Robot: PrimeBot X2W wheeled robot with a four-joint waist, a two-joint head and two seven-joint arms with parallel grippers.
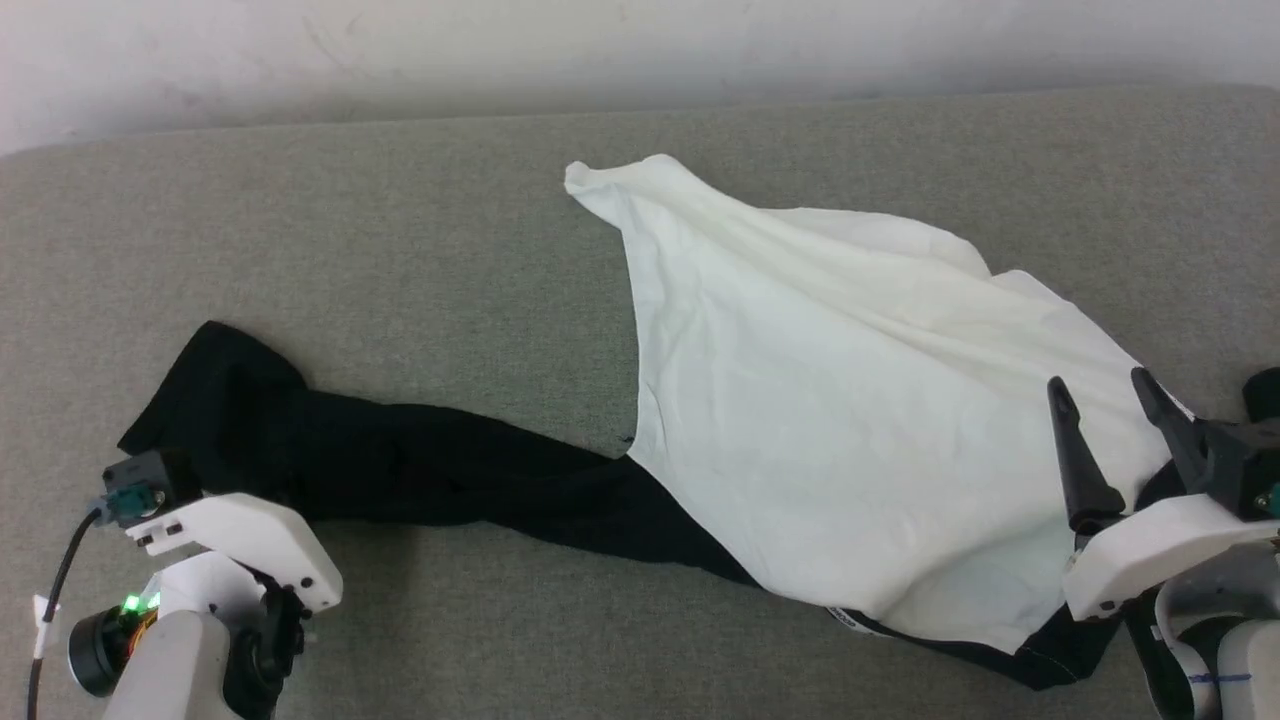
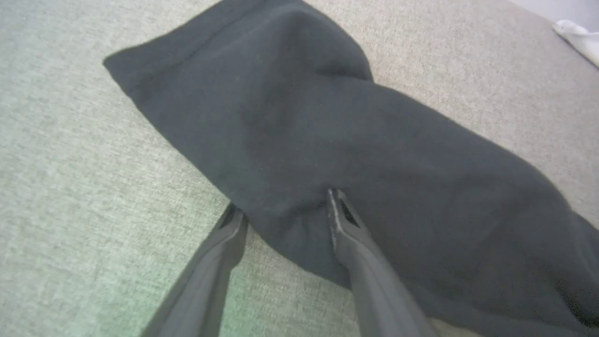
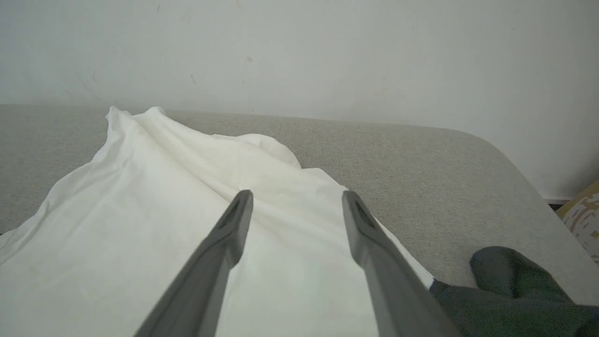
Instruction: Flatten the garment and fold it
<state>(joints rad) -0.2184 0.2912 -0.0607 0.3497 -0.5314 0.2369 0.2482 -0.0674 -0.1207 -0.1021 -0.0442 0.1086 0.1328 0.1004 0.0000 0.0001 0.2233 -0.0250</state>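
The garment lies crumpled on the grey padded surface, its white body (image 1: 820,400) at centre right. One long black sleeve (image 1: 400,470) stretches out to the left. My left gripper (image 2: 283,206) is at that sleeve's (image 2: 327,140) near edge. Its jaws stand apart: one finger (image 2: 229,234) is on the grey surface and the other (image 2: 339,215) rests on the black cloth. My right gripper (image 1: 1105,395) is open over the near right part of the white body (image 3: 140,220), with nothing between its fingers (image 3: 236,220). More black cloth (image 3: 510,285) bunches to its right.
The grey padded surface (image 1: 400,250) runs back to a pale wall (image 1: 600,50). Its rounded right edge (image 3: 524,187) is well to the right of my right gripper, and a patterned object (image 3: 585,210) lies beyond it. My left wrist housing (image 1: 240,540) sits at the lower left.
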